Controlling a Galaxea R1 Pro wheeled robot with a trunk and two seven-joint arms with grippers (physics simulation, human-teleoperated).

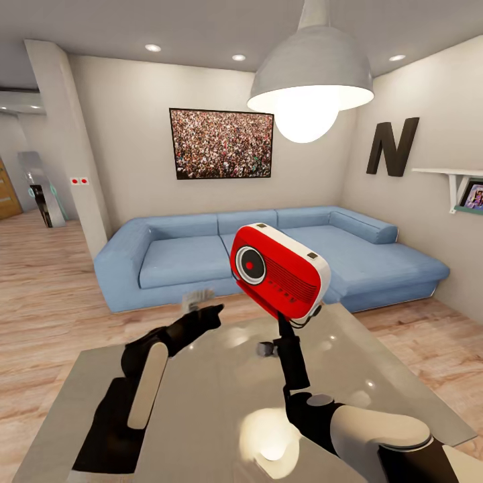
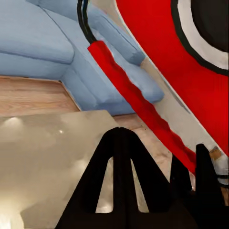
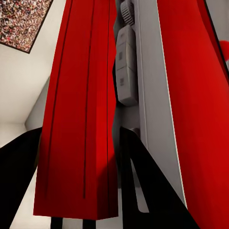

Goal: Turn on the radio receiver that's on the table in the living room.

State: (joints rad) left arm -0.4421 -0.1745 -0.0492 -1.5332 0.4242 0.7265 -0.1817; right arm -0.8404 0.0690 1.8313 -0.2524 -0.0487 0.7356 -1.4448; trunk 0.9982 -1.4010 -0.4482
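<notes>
- Radio [image 1: 280, 271]: held up in the air over the tabletop [image 1: 221, 376], tilted, its dial [image 1: 249, 264] facing my head camera. It touches nothing but my right jaws [image 1: 290, 322].
- Right jaws: pinching the radio from below. In the right wrist view the red handle [image 3: 78, 119] sits between my two dark fingers [image 3: 143, 181], with the white side and a grey button strip [image 3: 126, 67] just beside it.
- Left jaws [image 1: 201, 307]: raised near the radio's lower left edge, apart from it in the head view. The left wrist view shows the two dark fingers [image 2: 119, 176] closed together, holding nothing, and the radio face [image 2: 191, 81] and handle [image 2: 138, 105] close ahead.
- Setting: sofa [image 1: 268, 258], crowd picture [image 1: 221, 143] and lamp [image 1: 310, 74] stand behind; the tabletop lies well below the radio.
- Stage, as I judge it: the radio is lifted and presented; the switch-on contact by the left arm is not yet made.
- Risk 1: the grip is on the thin handle alone, so a push from the left could swing or twist the radio in my right jaws and let it slip down to the tabletop.
- Risk 2: I cannot tell which control is the switch; pressing the dial or the bare red face may do nothing.
- Risk 3: with the left fingers closed, their tip could catch the handle or rim instead of the control and lever the radio sideways.
</notes>
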